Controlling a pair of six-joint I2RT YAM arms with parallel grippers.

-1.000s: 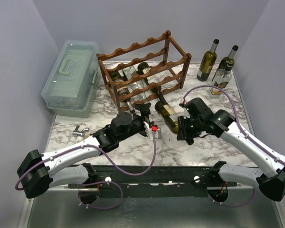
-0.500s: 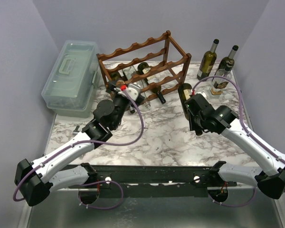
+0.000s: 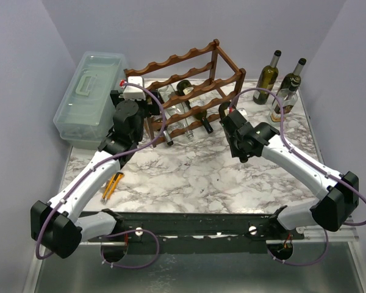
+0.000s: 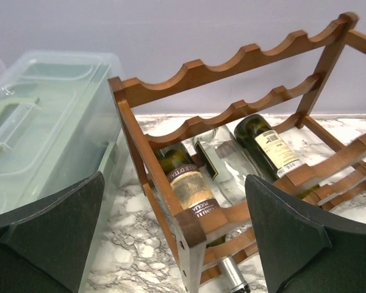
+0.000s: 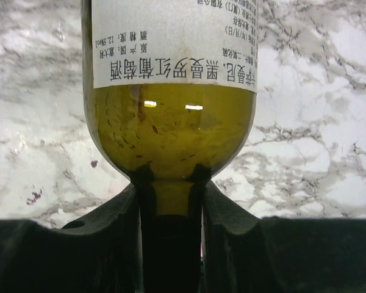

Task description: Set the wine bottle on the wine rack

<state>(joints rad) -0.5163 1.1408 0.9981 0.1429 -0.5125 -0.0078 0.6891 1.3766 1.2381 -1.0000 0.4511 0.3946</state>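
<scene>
The olive-green glass wine bottle (image 5: pixel 171 122) with a white label hangs over the grey-veined marble table (image 3: pixel 195 177). Its neck is pinched between the fingers of the right claw (image 5: pixel 171 198), and in the right wrist view its body runs straight up the frame from that grip. The dark reddish-brown wooden wine rack (image 3: pixel 183 91) lies up and left of it in the top view, its right end just beside the claw. The bottle is mostly hidden there, but seems to lead base-first, roughly parallel to the bottles already stored. The top tier's scallops are bare. The left claw (image 4: pixel 174 183), spread wide and empty, faces the rack's left end.
</scene>
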